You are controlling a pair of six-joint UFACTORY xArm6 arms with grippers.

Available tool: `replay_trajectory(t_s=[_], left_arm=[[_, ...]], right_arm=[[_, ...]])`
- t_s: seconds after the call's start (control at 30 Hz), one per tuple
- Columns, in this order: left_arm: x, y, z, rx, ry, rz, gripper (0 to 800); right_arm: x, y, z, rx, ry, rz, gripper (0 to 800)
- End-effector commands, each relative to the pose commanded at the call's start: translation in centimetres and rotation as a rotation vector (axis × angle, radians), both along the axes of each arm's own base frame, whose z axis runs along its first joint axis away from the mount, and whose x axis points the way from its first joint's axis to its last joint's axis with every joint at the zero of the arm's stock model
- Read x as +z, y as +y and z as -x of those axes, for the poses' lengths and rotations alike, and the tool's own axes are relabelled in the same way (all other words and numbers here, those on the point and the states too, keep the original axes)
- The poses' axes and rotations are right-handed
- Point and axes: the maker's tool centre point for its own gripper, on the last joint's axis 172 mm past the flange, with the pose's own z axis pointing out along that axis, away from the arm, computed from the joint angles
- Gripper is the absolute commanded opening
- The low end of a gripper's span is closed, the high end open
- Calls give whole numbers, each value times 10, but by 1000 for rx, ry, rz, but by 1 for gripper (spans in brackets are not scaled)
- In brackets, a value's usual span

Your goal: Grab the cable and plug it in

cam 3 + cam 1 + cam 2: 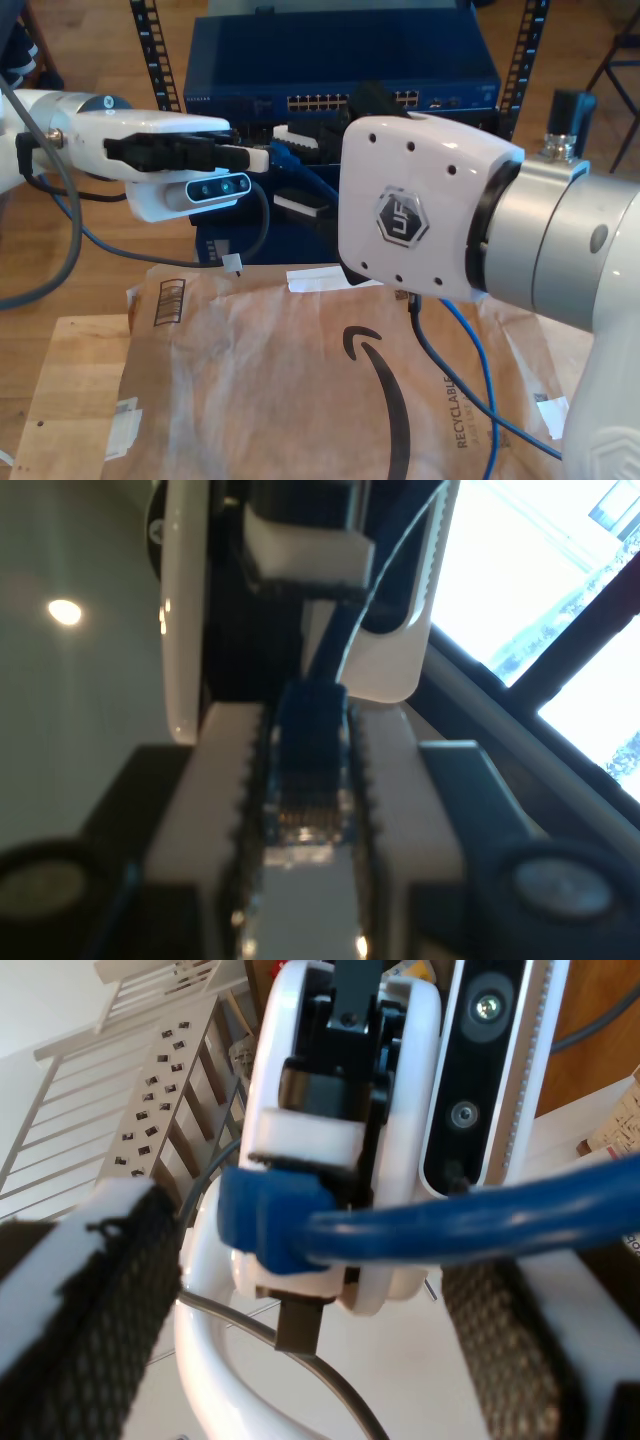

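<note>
"How far along was the job at that point?"

"The grab was done, I'd judge. My first gripper (262, 158), reaching in from the upper left of the exterior view, was clamped on the cable (308, 770) right at its end. The first wrist view showed the clear plug (305, 830) lying between the white fingers."

"And your other claw?"

"My second gripper (320, 1250) had its mesh-padded fingers (110, 1290) spread wide. The cable ran across between them, but they pinched nothing. In the exterior view its arm took up the right of the frame, meeting the first gripper near the upper centre."

"Where did the rest of the cable go?"

"It dropped past the big wrist and trailed over the brown paper wrap (280, 400) toward the lower right of the exterior view."

"So what was left?"

"The plugging itself. The blue switch (240, 60) sat at the top centre of the exterior view, its port row (320, 102) close behind the grippers, and the plug was not in any port. Probably a handover or regrip, then lining up and pushing in."
</note>
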Motion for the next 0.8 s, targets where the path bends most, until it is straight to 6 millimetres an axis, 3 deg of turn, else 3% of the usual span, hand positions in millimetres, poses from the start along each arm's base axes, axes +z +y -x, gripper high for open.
replay_trajectory(t_s=[0.5, 0.73, 0.8], left_arm=[[0, 0, 0, 1, 3, 0, 15], [0, 0, 0, 1, 0, -1, 18], [0, 0, 0, 1, 0, -1, 18]], right_arm=[[4, -1, -2, -10, -11, -13, 171], [-2, 1, -4, -10, -1, -4, 169], [-3, 1, -5, -10, 1, -2, 121]])
